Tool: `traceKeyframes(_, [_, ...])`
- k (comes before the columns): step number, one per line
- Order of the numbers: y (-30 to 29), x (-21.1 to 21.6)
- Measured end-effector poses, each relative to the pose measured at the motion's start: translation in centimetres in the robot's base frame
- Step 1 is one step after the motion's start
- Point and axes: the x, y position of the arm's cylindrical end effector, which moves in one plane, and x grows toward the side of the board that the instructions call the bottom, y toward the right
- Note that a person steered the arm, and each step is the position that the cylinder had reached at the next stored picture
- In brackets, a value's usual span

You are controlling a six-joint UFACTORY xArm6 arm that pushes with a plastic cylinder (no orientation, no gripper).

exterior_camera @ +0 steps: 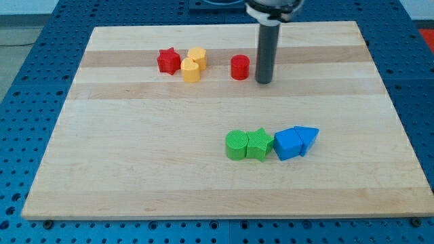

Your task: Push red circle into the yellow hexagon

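Note:
The red circle (239,67) stands on the wooden board near the view's top, right of centre. My tip (264,81) is just to its right, a small gap away. To the left are two yellow blocks touching each other: one (197,57) nearer the top and one (191,70) below it; which is the hexagon is hard to tell. The lower yellow block lies a short way left of the red circle. A red star (168,60) touches the yellow blocks on their left.
A green circle (237,145) and a green star (258,144) sit side by side in the lower middle. A blue cube (288,144) and a blue triangle (307,137) lie just right of them. The board (135,169) lies on a blue perforated table.

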Motion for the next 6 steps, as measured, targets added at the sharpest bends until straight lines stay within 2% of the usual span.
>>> traceKeyframes(3, [-0.5,-4.8])
traceKeyframes(6, [1.6,1.8])
